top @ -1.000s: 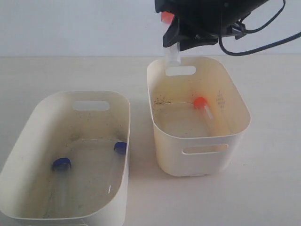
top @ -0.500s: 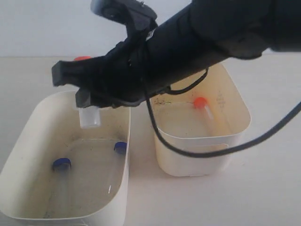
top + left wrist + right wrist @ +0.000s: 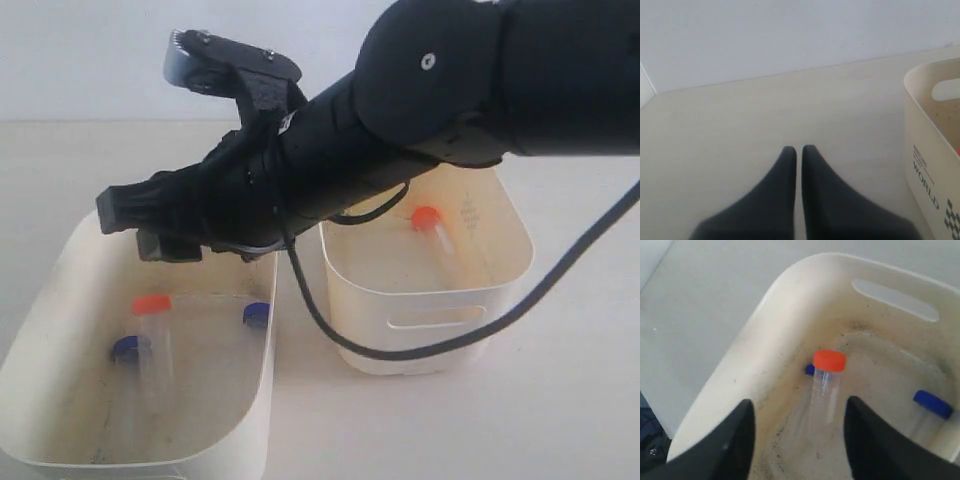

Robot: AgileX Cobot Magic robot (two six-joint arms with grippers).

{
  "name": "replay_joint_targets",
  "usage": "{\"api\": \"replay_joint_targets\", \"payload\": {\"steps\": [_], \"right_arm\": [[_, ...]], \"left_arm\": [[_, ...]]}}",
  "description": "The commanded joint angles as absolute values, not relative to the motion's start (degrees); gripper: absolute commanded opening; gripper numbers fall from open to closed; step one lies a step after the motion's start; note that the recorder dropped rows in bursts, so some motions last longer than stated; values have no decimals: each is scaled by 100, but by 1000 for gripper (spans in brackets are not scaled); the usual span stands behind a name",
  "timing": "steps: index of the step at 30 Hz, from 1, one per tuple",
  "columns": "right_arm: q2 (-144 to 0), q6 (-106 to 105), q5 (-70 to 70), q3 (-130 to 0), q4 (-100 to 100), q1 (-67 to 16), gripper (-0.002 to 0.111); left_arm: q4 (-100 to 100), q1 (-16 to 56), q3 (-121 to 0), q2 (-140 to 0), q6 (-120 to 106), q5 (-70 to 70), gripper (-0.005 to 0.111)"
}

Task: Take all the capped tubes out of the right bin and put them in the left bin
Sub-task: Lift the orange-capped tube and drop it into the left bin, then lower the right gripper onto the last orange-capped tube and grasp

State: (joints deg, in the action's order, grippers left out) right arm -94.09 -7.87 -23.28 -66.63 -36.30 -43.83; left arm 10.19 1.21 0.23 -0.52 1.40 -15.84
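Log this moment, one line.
right tool: open over left bin | orange-capped tube: ungripped, inside left bin | blue-capped tubes: two there | right bin: second orange-capped tube remaining | left tool: shut

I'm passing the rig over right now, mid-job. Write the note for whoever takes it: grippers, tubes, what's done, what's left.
Right gripper: open, empty, reached across above the broader, speck-stained cream plastic left bin.
Left gripper: fingers shut, empty, over the bare table.
In the left bin: two clear blue-capped tubes and one clear orange-capped tube, clear of the fingers and near upright; I cannot tell if it has settled.
In the yellowish-stained cream right bin: the remaining orange-capped tube.
Done: three of four. Left: move that one across.
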Motion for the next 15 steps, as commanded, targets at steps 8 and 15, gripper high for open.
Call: {"api": "replay_joint_targets", "payload": {"steps": [8, 15], "right_arm": [[-10015, 1024, -5864, -9233, 819, -2788, 29], [-11284, 1508, -6996, -9884, 2034, -2788, 28]], "left_arm": [[1013, 114, 0, -53, 206, -1496, 4], [1013, 114, 0, -53, 206, -1496, 4]]}}
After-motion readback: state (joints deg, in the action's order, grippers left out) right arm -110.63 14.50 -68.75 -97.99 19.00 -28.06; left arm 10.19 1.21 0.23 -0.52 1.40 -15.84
